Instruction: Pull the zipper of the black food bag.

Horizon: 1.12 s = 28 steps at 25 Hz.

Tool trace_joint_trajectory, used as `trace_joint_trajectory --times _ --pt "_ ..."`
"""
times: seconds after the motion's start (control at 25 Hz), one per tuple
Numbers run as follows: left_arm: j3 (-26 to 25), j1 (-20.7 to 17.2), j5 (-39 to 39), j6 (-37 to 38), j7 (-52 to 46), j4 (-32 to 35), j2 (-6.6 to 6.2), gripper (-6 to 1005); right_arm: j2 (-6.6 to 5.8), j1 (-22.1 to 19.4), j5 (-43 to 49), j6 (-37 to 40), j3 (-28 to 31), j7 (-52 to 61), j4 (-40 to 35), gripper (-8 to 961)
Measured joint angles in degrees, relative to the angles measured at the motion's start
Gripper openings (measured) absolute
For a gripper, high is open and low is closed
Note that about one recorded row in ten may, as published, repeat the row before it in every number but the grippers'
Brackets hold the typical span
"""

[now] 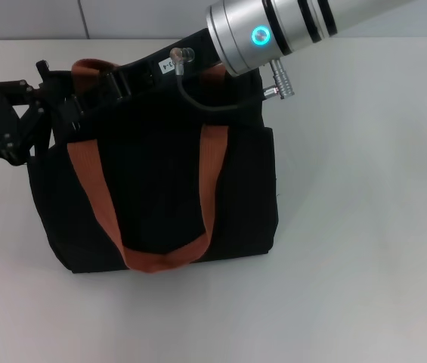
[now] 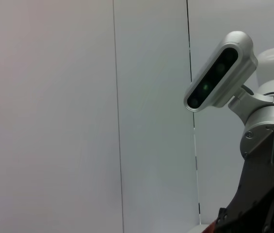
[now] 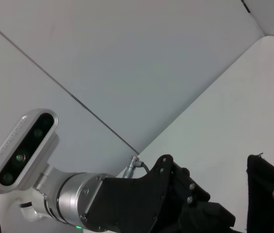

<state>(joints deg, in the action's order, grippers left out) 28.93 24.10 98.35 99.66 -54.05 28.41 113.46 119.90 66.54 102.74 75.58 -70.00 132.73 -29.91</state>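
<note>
I cannot see the zipper itself; it is hidden along the top of the black food bag [image 1: 160,204], under the two arms. The bag stands upright on the white table [image 1: 364,249], a little left of the middle, with one rust-orange strap [image 1: 198,227] hanging in a loop down its near face.

From the right, my right gripper [image 1: 103,83] reaches across the far top edge of the bag, its silver forearm [image 1: 289,26] coming in from the far right corner. It is at the top of the bag near the left end, but I cannot tell if its fingers are apart or together.

My left gripper [image 1: 43,106] is at the bag's far left top corner, touching or just beside it. Its fingers are closed, though everything there is black against black.
</note>
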Motion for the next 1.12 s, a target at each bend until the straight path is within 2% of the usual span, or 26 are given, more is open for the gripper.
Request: trace_joint_trajectory --times 0.6,0.92,1.12 --pt "-0.3 1.5 0.0 -0.2 -0.1 0.0 0.5 33 -0.04 0.6 -1.0 -0.6 -0.9 -0.3 0.4 306" --pt "-0.3 2.1 0.0 -0.5 -0.2 -0.1 0.64 34 -0.02 0.6 -1.8 -1.0 -2.8 -0.5 0.4 236" --pt "-0.3 2.3 0.0 -0.6 -0.3 -0.1 0.7 35 -0.02 0.1 -2.4 -1.1 -3.0 -0.5 0.1 237"
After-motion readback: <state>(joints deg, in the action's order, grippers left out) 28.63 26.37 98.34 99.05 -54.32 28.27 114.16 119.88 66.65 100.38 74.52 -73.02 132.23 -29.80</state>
